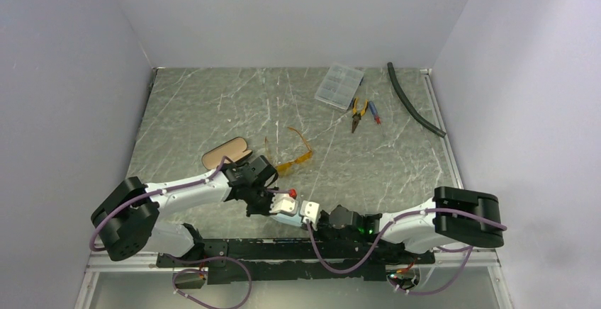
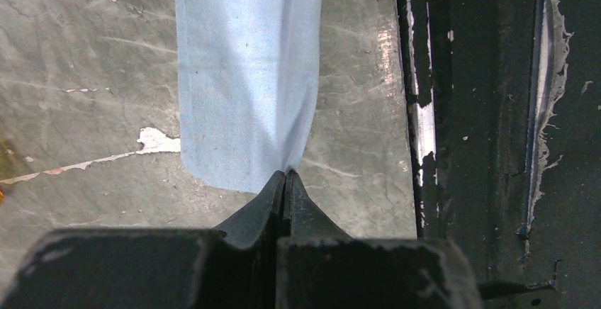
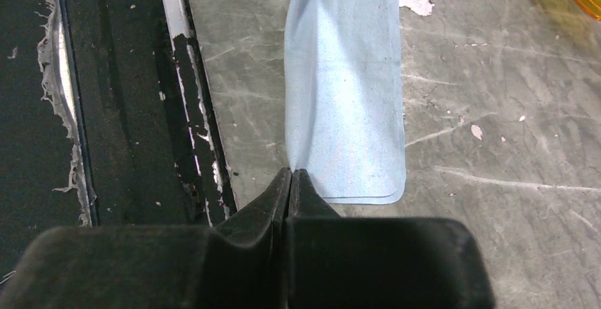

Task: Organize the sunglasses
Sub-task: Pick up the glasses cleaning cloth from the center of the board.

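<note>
Left gripper [image 2: 285,176] is closed, pinching 1 end of the blue cloth [image 2: 248,75]; right gripper [image 3: 292,173] is clamped on the other end. Sunglasses [image 1: 290,154] lie farther out, just beyond the left gripper, long axis running left-right, nearer the left arm.

- Table [image 1: 205,103]: grey marbled top with white scuffs.
- Sunglasses [image 1: 294,154] near the middle, with a tan case [image 1: 225,154] just left of them.
- Far right: a clear compartment box [image 1: 339,86], pliers [image 1: 359,113] beside it, and a black hose [image 1: 414,103].
- Pale blue cloth [image 2: 248,75] near the front edge; whether it lies flat or is lifted is unclear.
</note>
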### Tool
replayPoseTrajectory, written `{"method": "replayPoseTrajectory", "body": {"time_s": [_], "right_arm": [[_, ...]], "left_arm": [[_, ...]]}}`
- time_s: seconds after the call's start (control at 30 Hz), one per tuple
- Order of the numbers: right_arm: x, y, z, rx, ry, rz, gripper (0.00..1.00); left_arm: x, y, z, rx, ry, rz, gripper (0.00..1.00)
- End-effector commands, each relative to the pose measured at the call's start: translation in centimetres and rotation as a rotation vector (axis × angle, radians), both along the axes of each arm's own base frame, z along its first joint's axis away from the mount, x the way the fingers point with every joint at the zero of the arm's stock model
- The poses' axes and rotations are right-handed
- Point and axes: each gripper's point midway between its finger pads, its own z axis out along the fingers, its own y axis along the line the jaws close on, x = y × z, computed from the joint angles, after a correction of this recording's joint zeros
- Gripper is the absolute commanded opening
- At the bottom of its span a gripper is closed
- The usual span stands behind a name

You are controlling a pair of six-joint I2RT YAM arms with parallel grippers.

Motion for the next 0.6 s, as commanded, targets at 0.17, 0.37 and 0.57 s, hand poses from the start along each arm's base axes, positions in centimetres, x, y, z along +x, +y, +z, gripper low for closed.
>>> {"method": "replayPoseTrajectory", "body": {"time_s": [0.17, 0.37, 0.57], "right_arm": [[1.5, 1.2, 4.0, 0.045, -0.020, -0.056, 0.00], [7.1, 1.8, 11.2, 0.124, -0.081, -0.086, 0.00], [13.0, 4.2, 15.4, 0.121, -0.176, -0.030, 0.00]], "left_arm": [[1.4, -0.5, 3.4, -0.041, 0.026, 0.109, 0.03], [4.3, 1.0, 7.7, -0.051, -0.039, 0.248, 0.03], [8.1, 4.5, 11.1, -0.024, -0.157, 0.436, 0.03]]}}
